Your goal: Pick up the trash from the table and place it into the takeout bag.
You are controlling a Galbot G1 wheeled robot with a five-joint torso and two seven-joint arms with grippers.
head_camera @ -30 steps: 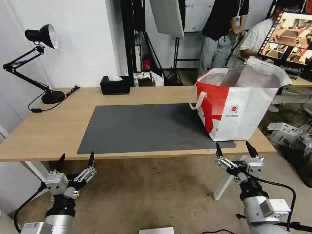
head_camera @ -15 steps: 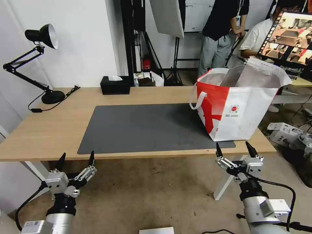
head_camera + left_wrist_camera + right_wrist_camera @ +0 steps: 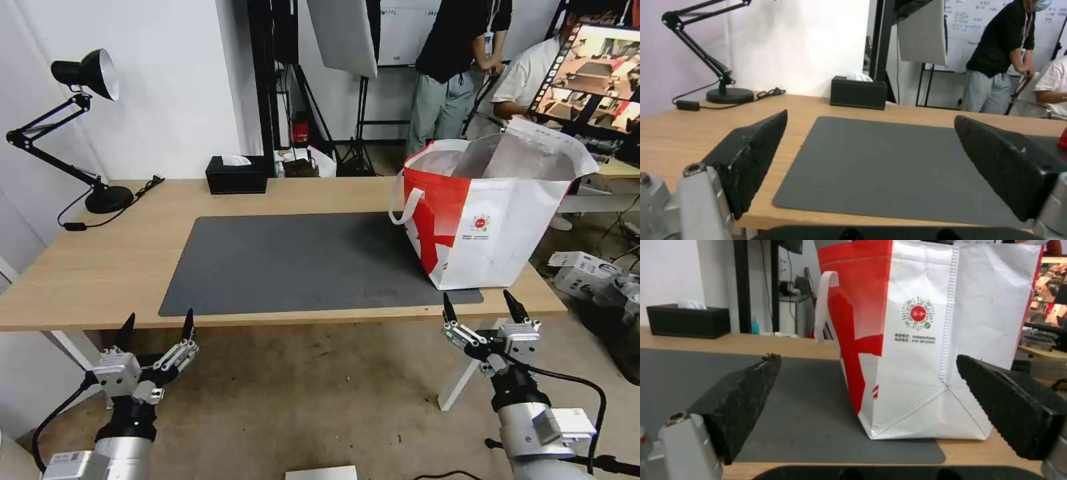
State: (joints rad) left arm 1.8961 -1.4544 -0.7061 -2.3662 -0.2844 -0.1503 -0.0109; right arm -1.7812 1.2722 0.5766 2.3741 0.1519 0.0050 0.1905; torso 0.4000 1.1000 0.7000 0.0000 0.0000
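Left gripper wide open, empty | right gripper wide open, empty | both above and in front of table edge

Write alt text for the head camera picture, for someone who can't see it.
A red-and-white bag stands open at the right end of a wooden table, partly on a grey mat. Two open claws are held up in front of the near edge, left claw and right claw, holding nothing. A tissue box and lamp sit farther back.

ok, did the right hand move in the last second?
No. The right hand sits open at the same spot above and in front of the table edge, just in front of the bag.
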